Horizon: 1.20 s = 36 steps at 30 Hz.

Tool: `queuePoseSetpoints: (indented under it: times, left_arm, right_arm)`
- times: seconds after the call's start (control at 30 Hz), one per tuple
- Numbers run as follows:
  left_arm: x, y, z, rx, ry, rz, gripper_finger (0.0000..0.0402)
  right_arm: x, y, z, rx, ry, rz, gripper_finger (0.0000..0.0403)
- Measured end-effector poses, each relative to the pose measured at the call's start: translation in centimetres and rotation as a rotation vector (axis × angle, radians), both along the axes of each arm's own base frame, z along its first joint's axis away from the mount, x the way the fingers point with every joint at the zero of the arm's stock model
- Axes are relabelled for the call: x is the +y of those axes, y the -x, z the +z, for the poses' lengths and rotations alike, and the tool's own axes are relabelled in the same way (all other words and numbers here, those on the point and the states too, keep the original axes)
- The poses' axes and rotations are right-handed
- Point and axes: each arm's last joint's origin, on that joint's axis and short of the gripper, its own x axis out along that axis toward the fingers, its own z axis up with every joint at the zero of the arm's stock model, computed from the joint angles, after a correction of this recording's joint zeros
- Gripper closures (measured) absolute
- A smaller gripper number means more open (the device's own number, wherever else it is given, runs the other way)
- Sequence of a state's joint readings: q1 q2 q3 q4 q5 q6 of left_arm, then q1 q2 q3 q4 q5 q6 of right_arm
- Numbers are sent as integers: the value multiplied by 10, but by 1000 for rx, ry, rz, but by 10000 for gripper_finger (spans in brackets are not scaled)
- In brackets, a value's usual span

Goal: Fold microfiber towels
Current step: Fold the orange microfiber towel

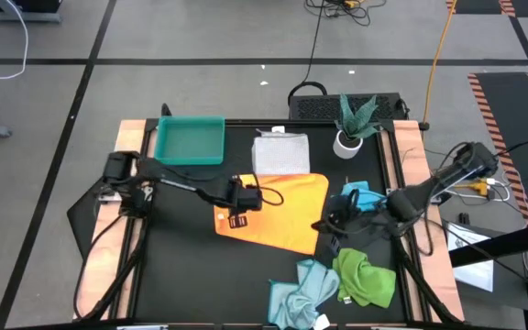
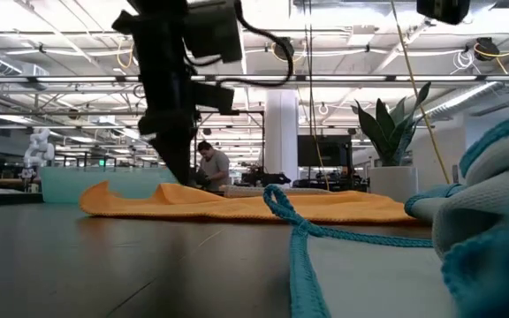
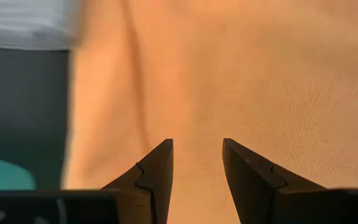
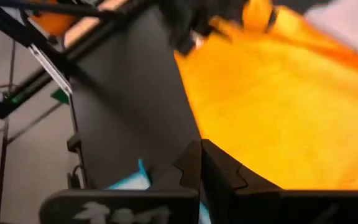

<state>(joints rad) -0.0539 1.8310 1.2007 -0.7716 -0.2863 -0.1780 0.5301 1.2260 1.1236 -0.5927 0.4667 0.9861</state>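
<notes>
The yellow-orange towel (image 1: 278,213) lies spread flat at the table's middle, and it also shows in the low view (image 2: 237,205). My left gripper (image 1: 236,209) is open and points down over its left part, with orange cloth showing between the fingers (image 3: 197,155). My right gripper (image 1: 324,225) is shut high above the towel's right edge (image 4: 194,124). The white-grey towel (image 1: 280,152) lies folded behind the orange one. The bright blue towel (image 1: 359,197) lies bunched under my right arm. The pale blue towel (image 1: 299,291) and the green towel (image 1: 365,277) lie crumpled at the near right. My left gripper points down at the orange towel near its left edge (image 2: 179,183), fingers apart. I cannot tell whether the tips touch the cloth. My right gripper's shut fingertips (image 4: 199,163) are high above the towel's right edge, slanting in from the table's right. They do not touch or hold it.
A teal tray (image 1: 189,140) stands at the far left. A potted plant (image 1: 351,126) stands at the far right. Bare black table (image 1: 200,275) lies at the near left. A person (image 2: 208,168) shows in the room beyond the table.
</notes>
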Motion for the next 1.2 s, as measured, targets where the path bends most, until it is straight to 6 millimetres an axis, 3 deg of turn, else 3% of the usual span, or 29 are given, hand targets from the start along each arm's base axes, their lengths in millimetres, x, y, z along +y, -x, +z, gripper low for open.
queuePoseSetpoints:
  times: [0.13, 0.3, 0.6, 0.83, 0.93, 1.07, 1.2]
  left_arm:
    - [-4, -2, -23, 83, 0, 16, 261]
    - [-7, 3, -33, 163, 57, 114, 261]
    - [-52, 25, -31, 328, 290, 242, 261]
    - [-73, 22, -18, 234, 177, 295, 261]
    - [-69, 23, 3, 163, 123, 333, 261]
    - [-60, 28, 20, 106, 93, 384, 261]
    - [-50, 34, 33, 84, 35, 416, 261]
  right_arm:
    - [-3, 5, 10, -58, 21, 25, 403]
    - [-5, 4, 13, -75, 42, 48, 403]
    - [-4, 4, 13, -55, 57, 136, 403]
    - [-6, 6, 13, -50, 90, 174, 403]
    - [-8, -2, -10, 33, 93, 185, 403]
    - [-14, -20, -62, 197, 49, 216, 403]
    - [-19, -47, -99, 171, 12, 254, 403]
